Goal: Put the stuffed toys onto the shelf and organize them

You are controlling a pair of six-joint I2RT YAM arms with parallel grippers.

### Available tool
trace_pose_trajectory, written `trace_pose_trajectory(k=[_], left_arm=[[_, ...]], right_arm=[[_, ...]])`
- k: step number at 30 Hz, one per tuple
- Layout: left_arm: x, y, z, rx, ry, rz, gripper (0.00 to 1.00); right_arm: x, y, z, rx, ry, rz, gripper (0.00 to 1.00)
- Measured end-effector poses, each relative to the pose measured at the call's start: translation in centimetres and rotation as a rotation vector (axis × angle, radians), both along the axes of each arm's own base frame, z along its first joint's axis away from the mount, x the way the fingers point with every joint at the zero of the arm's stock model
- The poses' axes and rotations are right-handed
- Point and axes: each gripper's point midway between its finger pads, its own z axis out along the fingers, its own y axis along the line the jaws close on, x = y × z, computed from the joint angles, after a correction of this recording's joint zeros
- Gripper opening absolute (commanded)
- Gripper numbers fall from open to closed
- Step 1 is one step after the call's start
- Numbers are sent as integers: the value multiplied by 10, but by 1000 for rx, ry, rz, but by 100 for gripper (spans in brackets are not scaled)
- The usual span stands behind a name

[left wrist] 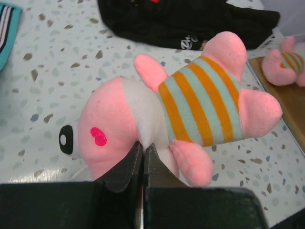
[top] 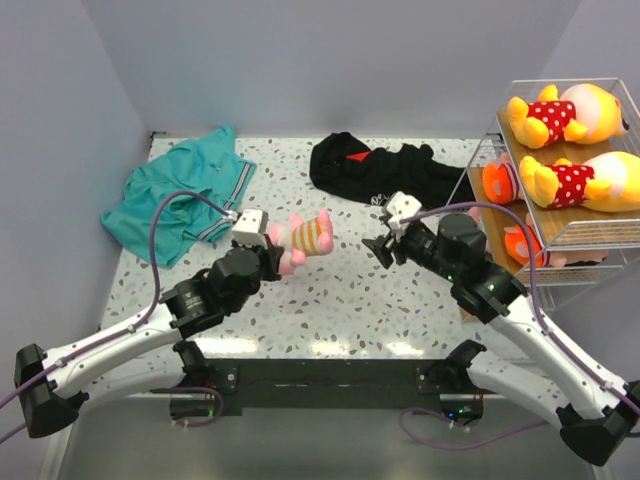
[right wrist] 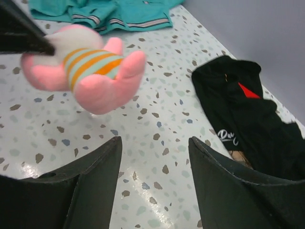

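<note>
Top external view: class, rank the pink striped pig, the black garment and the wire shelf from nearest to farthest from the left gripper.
1. Pink striped pig: pinched in the left gripper, so nearest, near the middle of the scene.
2. Black garment: lying further back and to the right.
3. Wire shelf: at the far right edge, farthest.

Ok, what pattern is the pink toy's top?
The top has orange and pale-green stripes, clearest from the left wrist.

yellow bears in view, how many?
2. Both lie on the shelf top tier: back bear, front bear nearer the arms. Lower tiers partly hidden; more possible.
</note>
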Motion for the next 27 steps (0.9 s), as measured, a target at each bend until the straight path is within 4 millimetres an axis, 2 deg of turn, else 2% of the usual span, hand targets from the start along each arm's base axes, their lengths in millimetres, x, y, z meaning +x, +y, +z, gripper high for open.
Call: trace_pose_trajectory(k=[6, 9, 11, 14, 20, 27], left_arm=[[-18, -35, 62, 34, -151, -331, 0], [-35, -38, 84, 27, -217, -444, 0], [-42, -37, 90, 33, -243, -491, 0], [-51, -41, 91, 62, -246, -559, 0], [-58, -51, 66, 139, -180, -656, 0], [-67, -51, 56, 173, -160, -717, 0]], right_arm=[[-51, 22, 2, 3, -137, 339, 69], [-74, 25, 7, 4, -220, 467, 69], [-82, 27, 12, -4, -270, 523, 70], [-90, 29, 14, -28, -320, 582, 70], [-96, 29, 5, -73, -340, 640, 68], [-107, 30, 7, -104, -369, 726, 68]])
